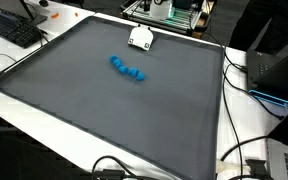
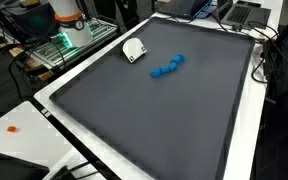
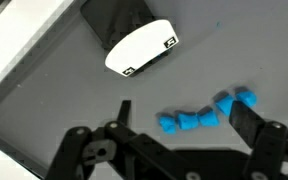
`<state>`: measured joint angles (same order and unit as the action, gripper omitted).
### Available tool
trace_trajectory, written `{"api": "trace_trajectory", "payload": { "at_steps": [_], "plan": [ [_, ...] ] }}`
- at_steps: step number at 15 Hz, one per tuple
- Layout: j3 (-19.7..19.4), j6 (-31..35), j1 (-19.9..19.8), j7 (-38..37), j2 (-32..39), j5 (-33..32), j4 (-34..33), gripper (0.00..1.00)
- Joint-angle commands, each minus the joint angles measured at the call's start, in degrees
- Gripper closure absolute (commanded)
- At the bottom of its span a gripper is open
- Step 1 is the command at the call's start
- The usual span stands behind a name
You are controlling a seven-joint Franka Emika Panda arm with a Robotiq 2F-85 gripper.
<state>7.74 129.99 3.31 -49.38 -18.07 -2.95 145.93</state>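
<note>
Black gripper (image 3: 179, 110) fingers filled the bottom of the wrist view, spread wide apart and holding nothing. Just beyond them, on a dark grey mat (image 3: 44, 120), lay a short chain of blue blocks (image 3: 199, 118). It sat in the gap between the two fingers, closer to the finger on the view's right, at about one o'clock from the midpoint. Its long axis ran from eight o'clock up to two o'clock, so it looked more across the fingers than in line with them. Nothing touched it.

Farther off, at eleven o'clock from the chain, rested a white device (image 3: 142, 48) with a black part behind it, well apart from the blocks. In both exterior views the arm was out of frame, except for the gripper fingers at the top edge of the second, and the chain of blue blocks (image 1: 129, 69) lay a little past the mat's middle, with the white device nearer the far edge. Beyond the mat, at ten o'clock in an exterior view, a black keyboard (image 1: 14, 30) sat on the white table (image 1: 44, 125).
</note>
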Motion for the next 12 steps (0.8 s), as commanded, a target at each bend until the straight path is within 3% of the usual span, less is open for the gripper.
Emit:
{"api": "trace_trajectory", "payload": {
  "at_steps": [1,8,9,12],
  "plan": [
    [0.51,-0.09,0.97,10.13,-0.09,-0.11,-1.01,0.0],
    [0.62,1.78,1.75,29.92,0.0,0.21,-1.55,0.0],
    [1.3,0.8,0.8,26.19,0.06,0.31,-2.04,0.0],
    [1.17,1.02,0.98,28.9,0.1,0.25,-2.04,0.0]
  ]
}}
